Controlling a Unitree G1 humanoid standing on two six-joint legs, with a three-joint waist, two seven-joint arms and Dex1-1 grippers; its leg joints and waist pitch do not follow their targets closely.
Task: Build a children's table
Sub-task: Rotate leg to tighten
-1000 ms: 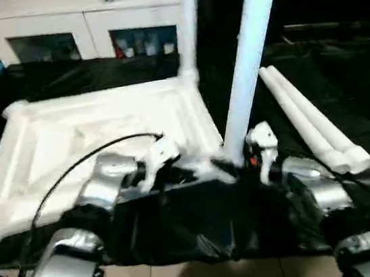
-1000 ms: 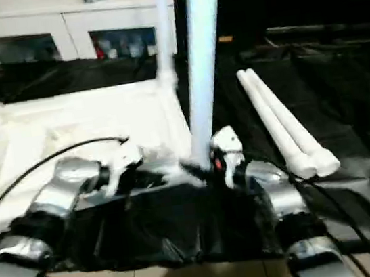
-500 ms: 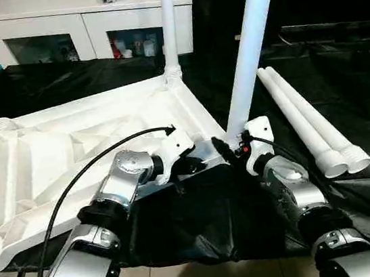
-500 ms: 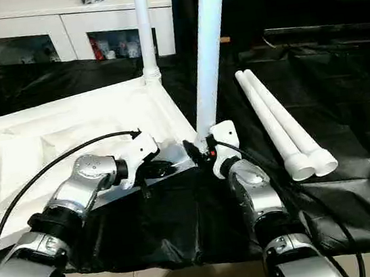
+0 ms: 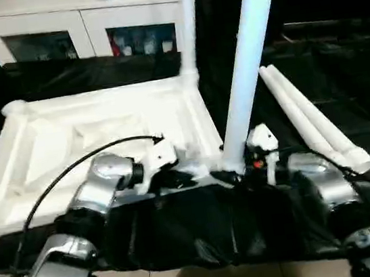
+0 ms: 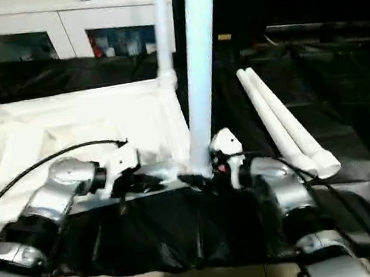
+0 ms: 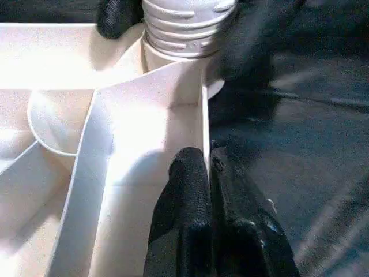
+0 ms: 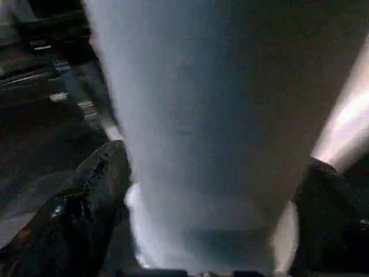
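Two legs standing: the near leg (image 5: 246, 62) rises from the tabletop's near right corner socket, and the far leg (image 5: 187, 25) stands in the far right corner.
Tabletop: the tabletop (image 5: 95, 133) lies upside down, ribbed underside up, on the black sheet (image 5: 204, 228), in front of the white cabinet (image 5: 81, 22).
Spare legs: two more legs (image 5: 309, 119) lie side by side on the sheet, to the right of the tabletop and well apart from it.
Right gripper: the right gripper (image 8: 213, 190) has its fingers (image 8: 95, 190) spread on either side of the near leg's base, wider than half a second ago but now closing again, with gaps showing beside the tube.
Left gripper: the left gripper (image 7: 210, 190) is pinched closed over the thin wall of the tabletop's rim, just beside the socket holding the near leg's ribbed end.
Meaning: the second leg looks seated and able to stand unheld, so roughly half the job is done; next the right gripper closes on that leg again to keep screwing it in.
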